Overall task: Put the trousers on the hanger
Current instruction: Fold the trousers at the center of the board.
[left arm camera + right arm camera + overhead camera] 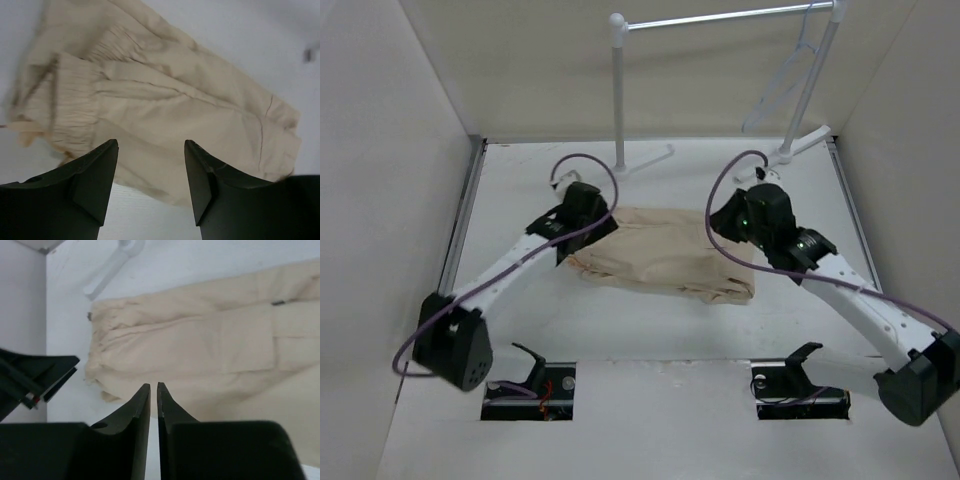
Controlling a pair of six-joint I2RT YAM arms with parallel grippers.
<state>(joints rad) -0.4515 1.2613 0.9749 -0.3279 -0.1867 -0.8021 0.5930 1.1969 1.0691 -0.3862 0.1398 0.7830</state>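
The beige trousers (pixel 670 262) lie folded on the white table between my two arms. The left wrist view shows their gathered waistband (pixel 75 100) and legs (pixel 200 110); they also fill the right wrist view (pixel 200 350). My left gripper (pixel 588 232) is open and empty, just over the trousers' near edge by the waistband (pixel 151 145). My right gripper (pixel 722 222) hovers at the trousers' right end, its fingers together with nothing between them (pixel 154 386). The thin pale hanger (pixel 803 45) hangs from the rack bar at the back right.
The clothes rack (pixel 618 90) with white posts and a metal bar (pixel 720 17) stands at the back; its feet rest on the table (pixel 112 265). White walls close in on the left, back and right. Two cut-outs (pixel 530 392) are near the front edge.
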